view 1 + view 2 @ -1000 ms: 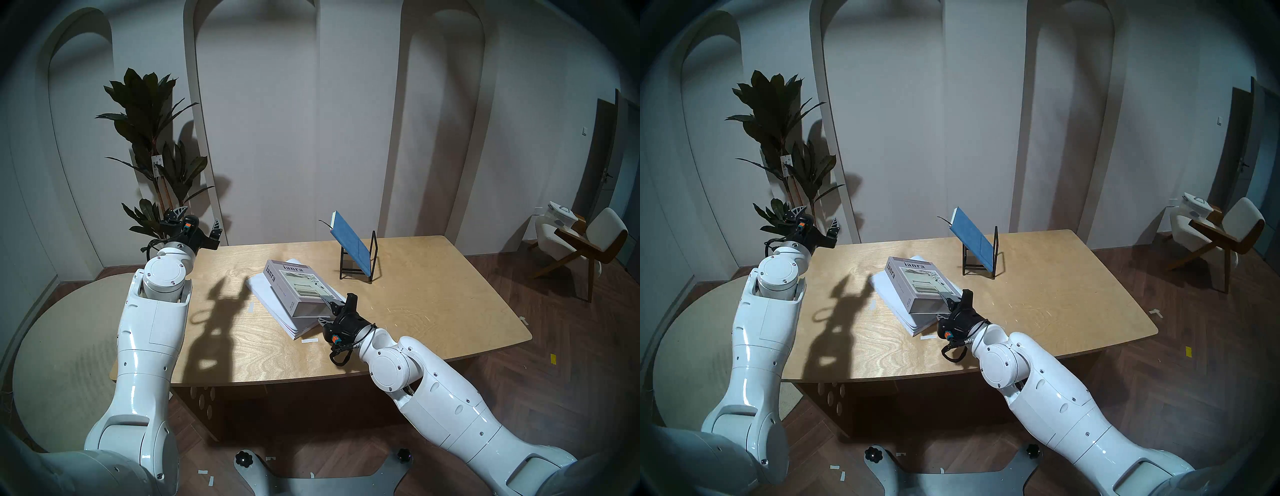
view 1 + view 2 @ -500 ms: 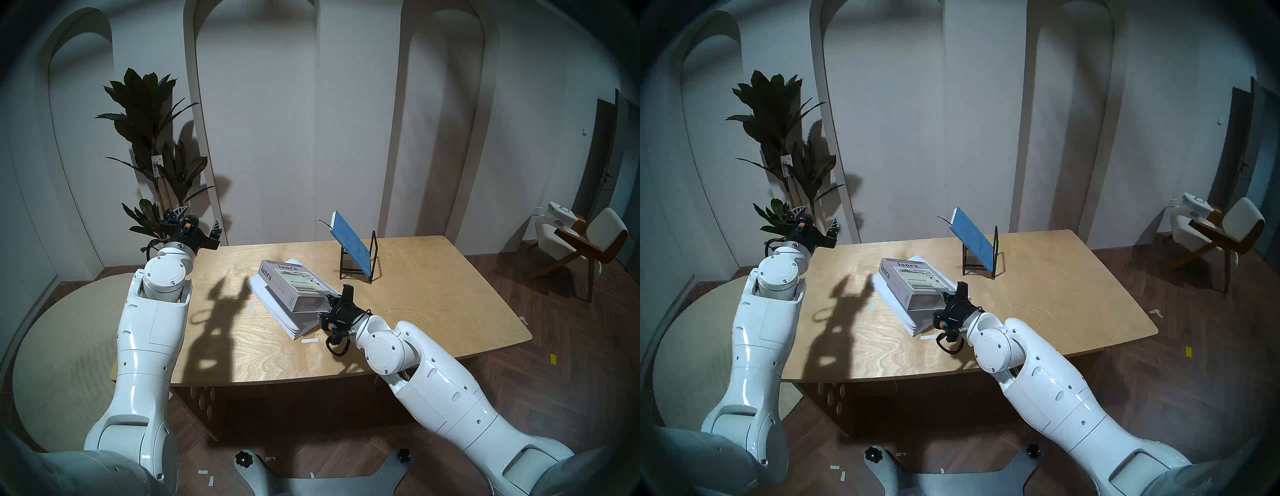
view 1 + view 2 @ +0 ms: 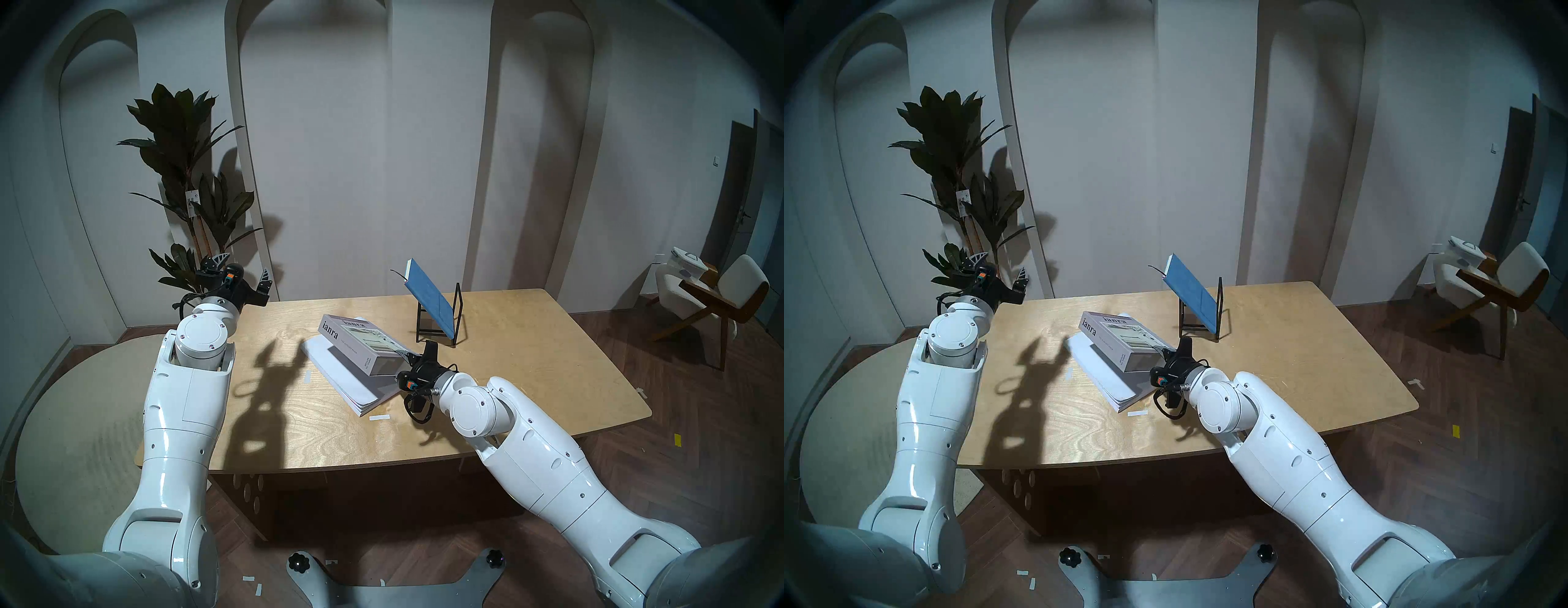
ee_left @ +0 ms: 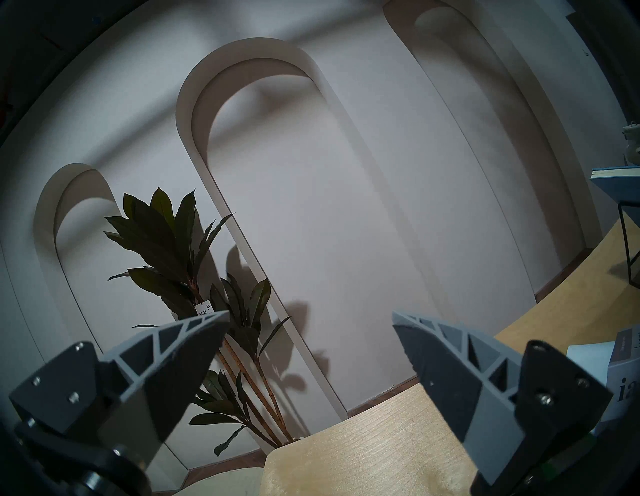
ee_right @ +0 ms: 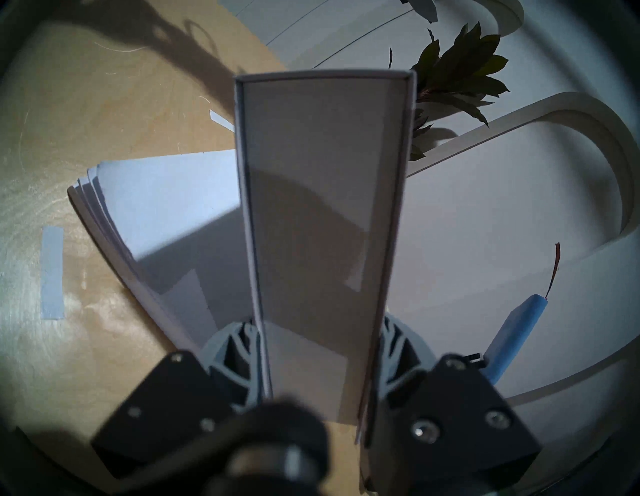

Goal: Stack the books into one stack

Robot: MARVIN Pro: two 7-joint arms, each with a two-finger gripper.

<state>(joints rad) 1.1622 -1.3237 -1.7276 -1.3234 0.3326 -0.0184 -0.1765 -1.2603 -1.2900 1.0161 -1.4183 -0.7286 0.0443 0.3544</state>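
Observation:
My right gripper (image 3: 409, 358) is shut on the near end of the thick white-grey "ianra" book (image 3: 360, 344), holding it tilted above the large white softcover (image 3: 339, 378), which lies flat on the table. In the right wrist view my fingers (image 5: 235, 350) clamp the book's page edge (image 5: 322, 207) over the white softcover (image 5: 156, 207). I cannot tell whether the book's far end still touches the softcover. The thin blue book (image 3: 428, 301) with its dark ribbon leans in the black wire rack (image 3: 458, 314). My left gripper (image 3: 242, 271) is open and empty, raised beyond the table's far left corner.
The wooden table (image 3: 530, 361) carries small tape strips (image 3: 379, 418) near the softcover. A potted plant (image 3: 186, 170) stands behind my left gripper. A chair (image 3: 712, 297) stands at the far right. The rack is just beyond my right gripper.
My right gripper has moved away from me with the "ianra" book, lifting its near end off the white softcover and rolling its spine toward me. The left arm has not moved.

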